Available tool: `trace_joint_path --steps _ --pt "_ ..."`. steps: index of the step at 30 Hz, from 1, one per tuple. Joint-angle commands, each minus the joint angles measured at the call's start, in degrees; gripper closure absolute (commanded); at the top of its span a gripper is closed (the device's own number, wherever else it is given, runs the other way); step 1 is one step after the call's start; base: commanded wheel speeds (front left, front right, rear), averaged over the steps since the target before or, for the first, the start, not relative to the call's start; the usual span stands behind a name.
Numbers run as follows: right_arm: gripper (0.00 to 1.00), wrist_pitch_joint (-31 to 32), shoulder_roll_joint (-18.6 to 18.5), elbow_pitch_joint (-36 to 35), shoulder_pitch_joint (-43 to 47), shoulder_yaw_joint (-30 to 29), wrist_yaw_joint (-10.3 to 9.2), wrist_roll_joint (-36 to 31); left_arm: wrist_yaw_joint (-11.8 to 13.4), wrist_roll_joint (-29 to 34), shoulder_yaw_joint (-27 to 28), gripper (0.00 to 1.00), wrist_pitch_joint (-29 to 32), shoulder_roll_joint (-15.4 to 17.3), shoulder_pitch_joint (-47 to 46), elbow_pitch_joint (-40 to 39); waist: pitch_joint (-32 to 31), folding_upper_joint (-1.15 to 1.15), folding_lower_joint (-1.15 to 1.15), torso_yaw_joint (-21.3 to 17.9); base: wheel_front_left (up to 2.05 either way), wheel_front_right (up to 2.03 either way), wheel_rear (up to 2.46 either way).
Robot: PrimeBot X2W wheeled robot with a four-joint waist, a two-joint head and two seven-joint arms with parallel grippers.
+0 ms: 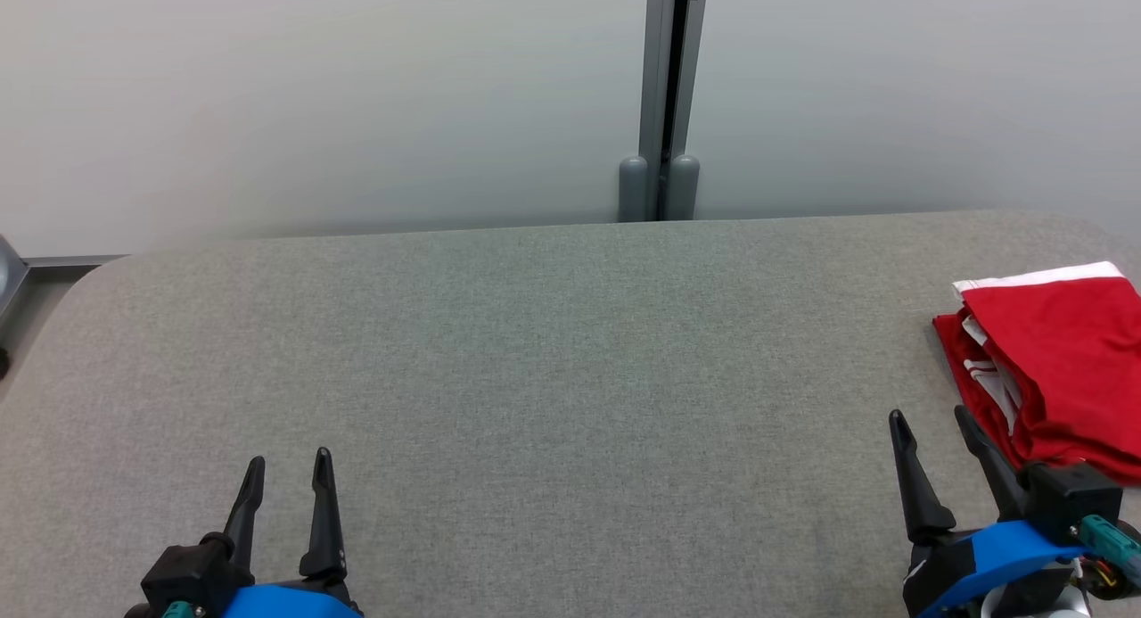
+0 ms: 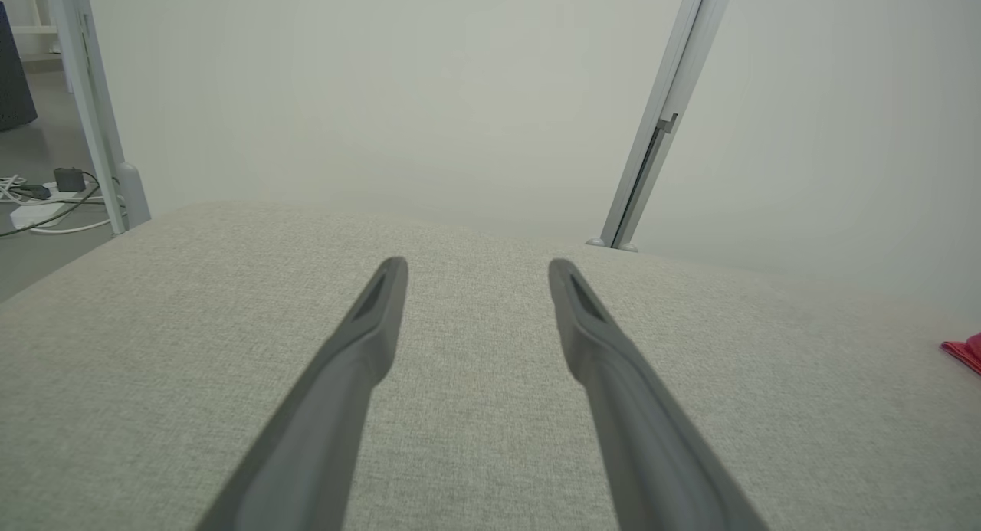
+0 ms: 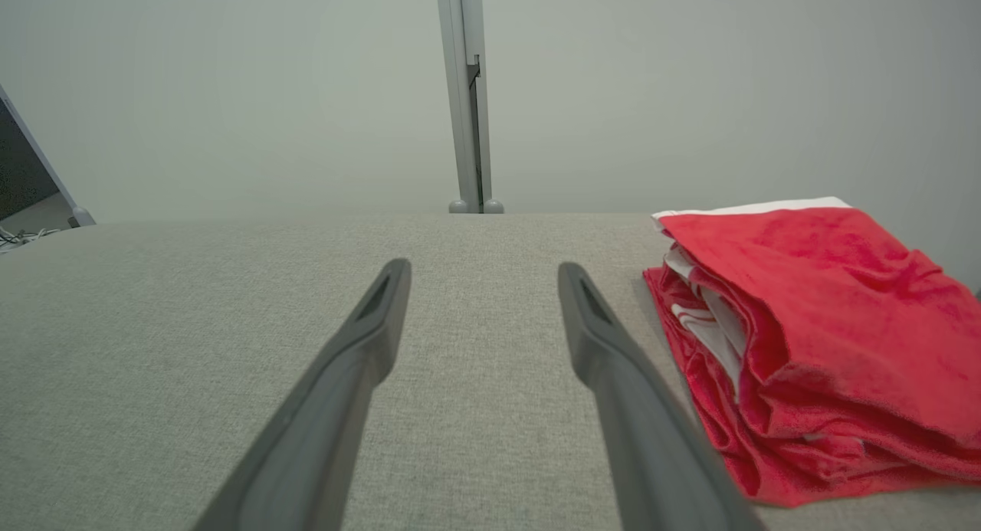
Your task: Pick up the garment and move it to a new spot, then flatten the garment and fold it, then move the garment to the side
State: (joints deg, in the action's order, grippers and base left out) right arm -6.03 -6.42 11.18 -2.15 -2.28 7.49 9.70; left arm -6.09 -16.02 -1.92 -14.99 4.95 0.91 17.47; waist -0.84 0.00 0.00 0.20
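Observation:
The garment [image 1: 1061, 359] is a red cloth with white trim, folded into a thick stack at the far right of the grey padded table [image 1: 535, 350]. The right wrist view has the garment [image 3: 828, 339] just right of my fingers, and a red corner of the garment [image 2: 967, 352] peeks in at the right edge of the left wrist view. My right gripper [image 1: 931, 415] is open at the lower right, beside the garment's near left edge and apart from it. At the lower left my left gripper [image 1: 289, 461] is open above bare fabric, holding nothing.
A pale wall with a grey vertical post [image 1: 669, 101] runs behind the table's far edge. Beyond the table's left end, cables and a power strip [image 2: 46, 201] lie on the floor. The table's corners are rounded.

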Motion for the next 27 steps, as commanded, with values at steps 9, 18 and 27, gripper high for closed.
trace_joint_path --steps 9,18,27 --pt "0.00 0.6 1.2 -0.2 1.6 0.0 0.01 -0.2 -0.6 1.0 0.7 0.00 -0.3 -0.5 0.0 0.2 0.2 0.00 0.00 -0.9 0.00 0.00 0.00" --pt "0.00 0.2 1.2 0.4 1.3 0.1 0.01 0.3 -1.0 1.3 1.0 0.00 -0.3 -0.6 -0.7 0.4 0.4 0.00 0.00 -1.1 0.00 0.00 0.00" --pt "1.00 1.1 1.5 2.4 0.8 -0.2 0.00 2.2 -1.0 -1.2 1.4 1.00 1.1 -1.1 0.0 2.0 0.3 0.00 0.00 -1.1 0.00 0.00 0.00"
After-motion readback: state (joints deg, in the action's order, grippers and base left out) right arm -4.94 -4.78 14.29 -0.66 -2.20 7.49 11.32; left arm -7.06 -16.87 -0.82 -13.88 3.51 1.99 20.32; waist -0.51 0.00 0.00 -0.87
